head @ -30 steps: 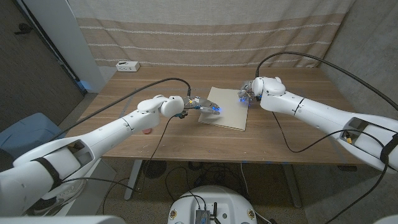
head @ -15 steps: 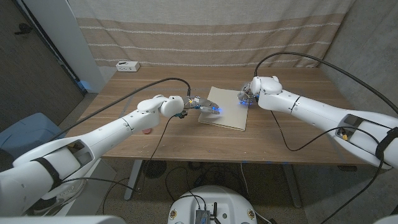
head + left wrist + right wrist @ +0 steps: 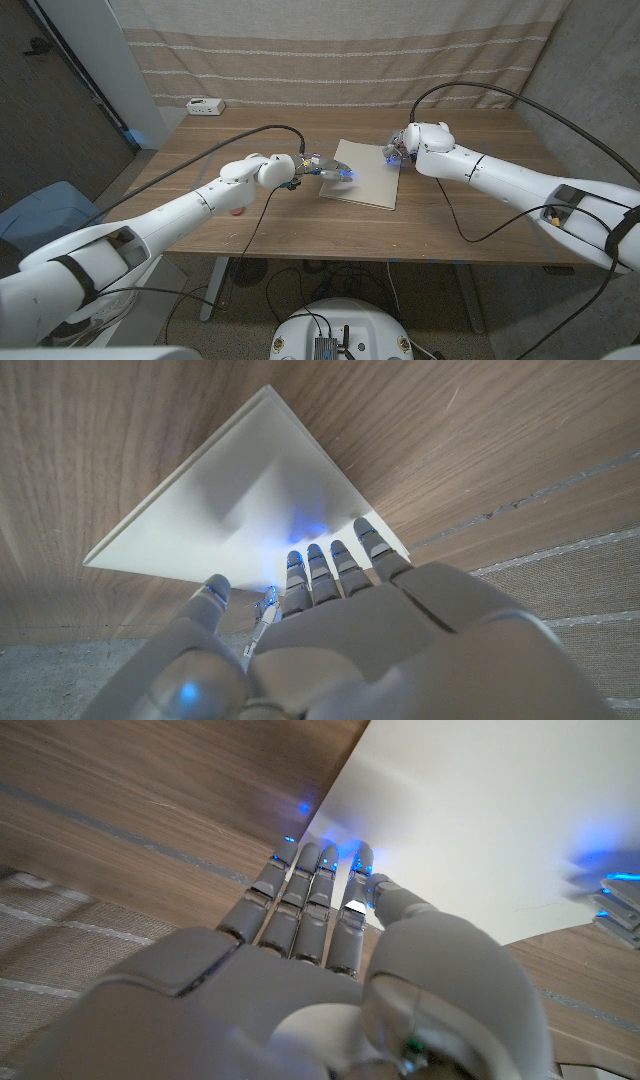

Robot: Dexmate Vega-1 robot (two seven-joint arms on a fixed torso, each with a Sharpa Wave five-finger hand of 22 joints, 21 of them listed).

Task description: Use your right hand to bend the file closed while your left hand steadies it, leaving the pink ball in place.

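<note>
Lying on wooden table, cream file, curtain behind.

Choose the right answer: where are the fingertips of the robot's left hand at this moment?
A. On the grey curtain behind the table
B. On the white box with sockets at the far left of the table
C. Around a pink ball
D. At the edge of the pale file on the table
D: the left hand has its fingertips at the near edge of the pale file, as the left wrist view shows.
</note>
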